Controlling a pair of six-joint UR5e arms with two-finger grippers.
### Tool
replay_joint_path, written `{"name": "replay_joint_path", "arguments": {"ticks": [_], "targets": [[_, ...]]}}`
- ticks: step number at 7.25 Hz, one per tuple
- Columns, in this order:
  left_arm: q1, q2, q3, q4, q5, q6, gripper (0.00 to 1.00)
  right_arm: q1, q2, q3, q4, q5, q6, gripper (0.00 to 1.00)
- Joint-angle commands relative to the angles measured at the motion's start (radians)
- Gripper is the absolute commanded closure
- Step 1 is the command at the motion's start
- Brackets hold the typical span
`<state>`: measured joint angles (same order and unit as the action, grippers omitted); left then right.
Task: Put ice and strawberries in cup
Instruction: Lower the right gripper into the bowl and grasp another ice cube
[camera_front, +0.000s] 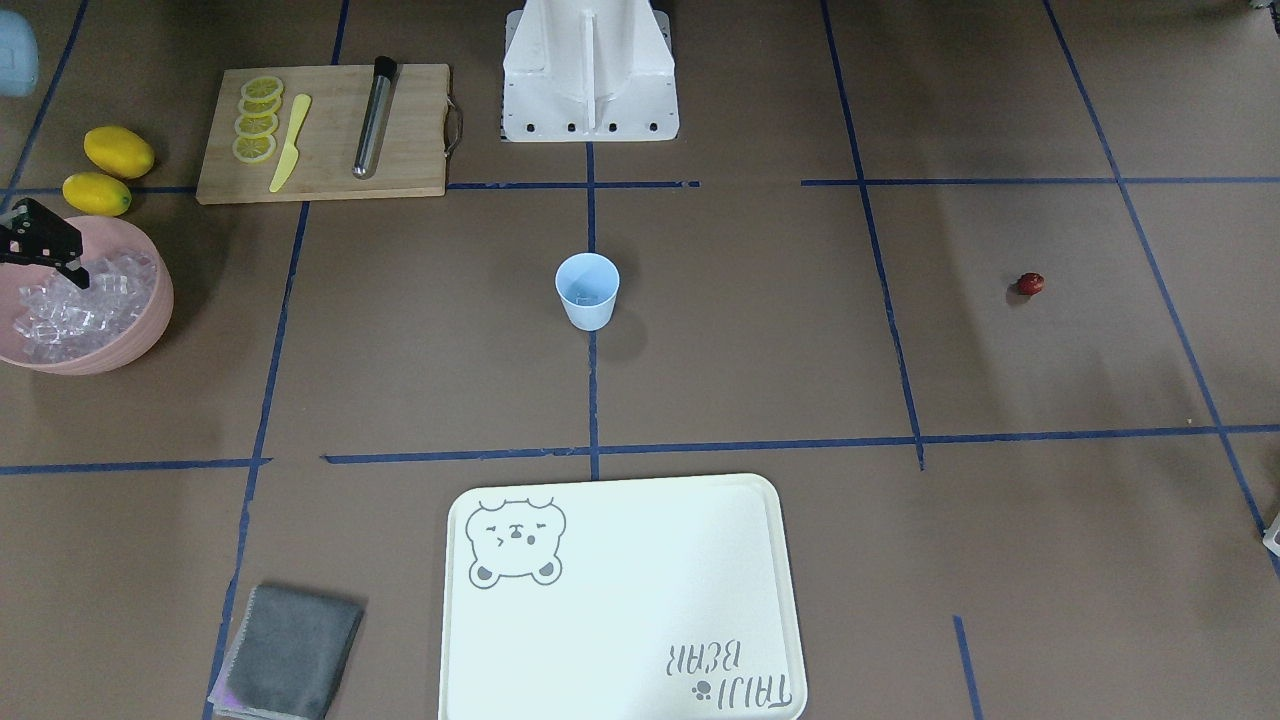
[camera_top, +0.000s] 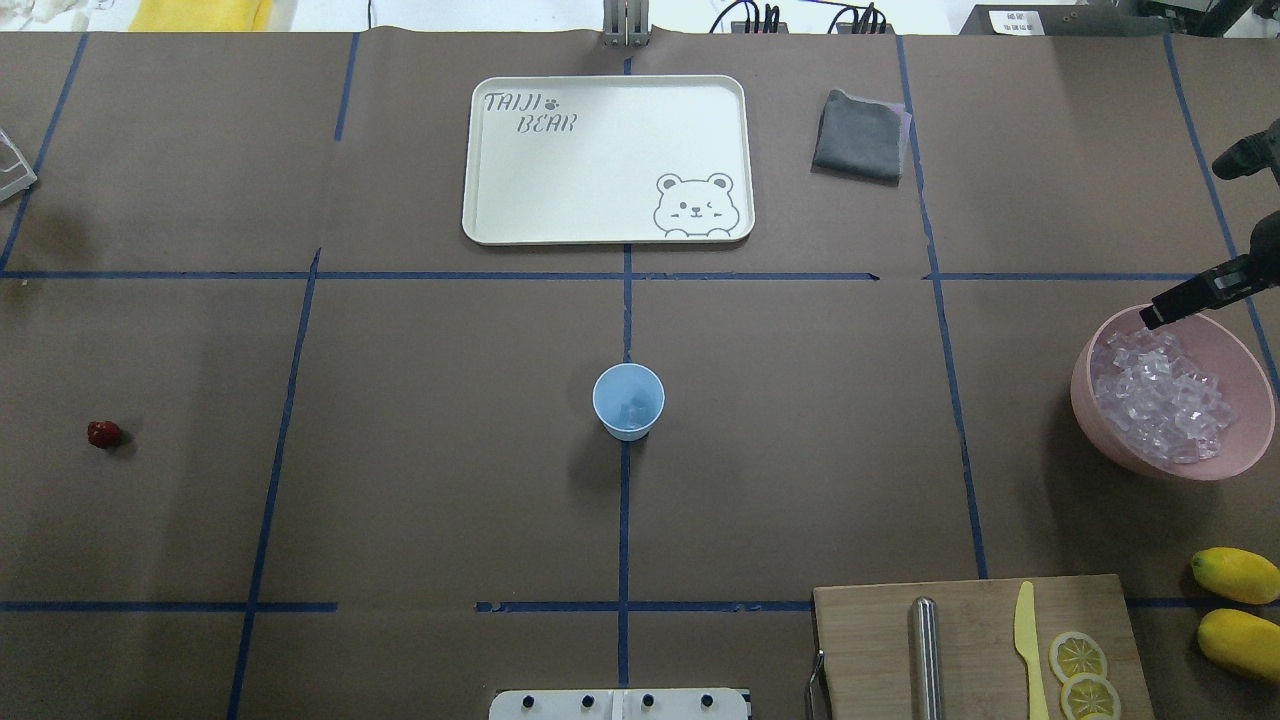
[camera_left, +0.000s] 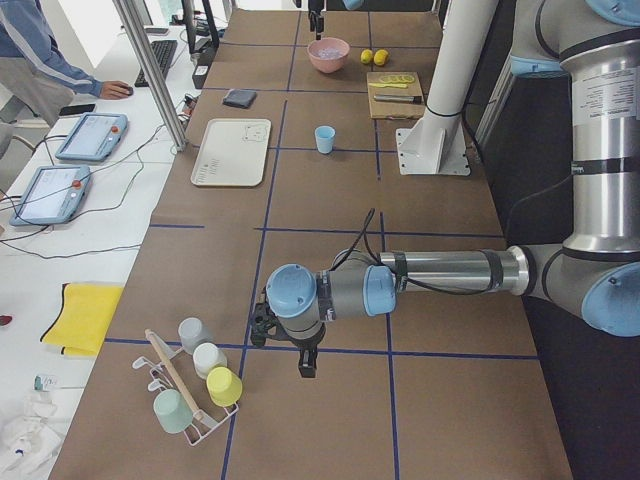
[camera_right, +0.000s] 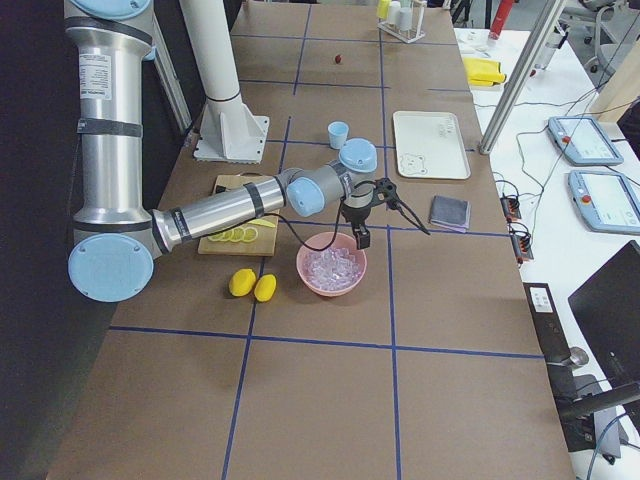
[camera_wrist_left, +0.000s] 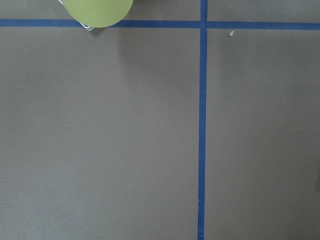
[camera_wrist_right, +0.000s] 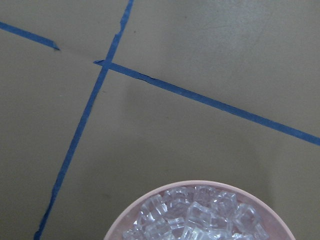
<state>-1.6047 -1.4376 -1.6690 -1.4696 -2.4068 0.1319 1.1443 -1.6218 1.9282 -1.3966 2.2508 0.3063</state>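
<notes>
The pale blue cup (camera_top: 628, 400) stands upright at the table's middle, also in the front view (camera_front: 587, 290), with what looks like a clear cube of ice at its bottom. More ice (camera_top: 1160, 395) fills the pink bowl (camera_top: 1085, 385). My right gripper (camera_top: 1185, 250) hangs open just above the bowl's far rim, one finger (camera_front: 62, 264) over the ice, holding nothing. The strawberry (camera_top: 104, 433) lies alone on the table on my far left. My left gripper (camera_left: 290, 355) shows only in the left side view, low over bare table, so I cannot tell its state.
A cutting board (camera_top: 975, 640) carries lemon slices, a yellow knife and a metal rod. Two lemons (camera_top: 1237, 600) lie beside it. A cream tray (camera_top: 600, 160) and grey cloth (camera_top: 860, 135) sit at the far side. A cup rack (camera_left: 195, 385) stands near the left gripper.
</notes>
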Motion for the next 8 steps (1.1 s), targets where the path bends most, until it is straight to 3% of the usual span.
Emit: {"name": "replay_joint_path", "arguments": {"ticks": [1, 4, 8], "targets": [[-0.001, -0.001, 0.000, 0.000, 0.000, 0.000, 0.00, -0.020, -0.032, -0.012, 0.014, -0.063, 0.039, 0.01], [0.002, -0.001, -0.002, 0.000, 0.000, 0.000, 0.00, -0.136, -0.075, -0.086, 0.258, -0.124, 0.244, 0.01], [0.006, -0.001, 0.000, 0.000, 0.000, 0.000, 0.00, -0.149, -0.086, -0.100, 0.286, -0.128, 0.246, 0.04]]}}
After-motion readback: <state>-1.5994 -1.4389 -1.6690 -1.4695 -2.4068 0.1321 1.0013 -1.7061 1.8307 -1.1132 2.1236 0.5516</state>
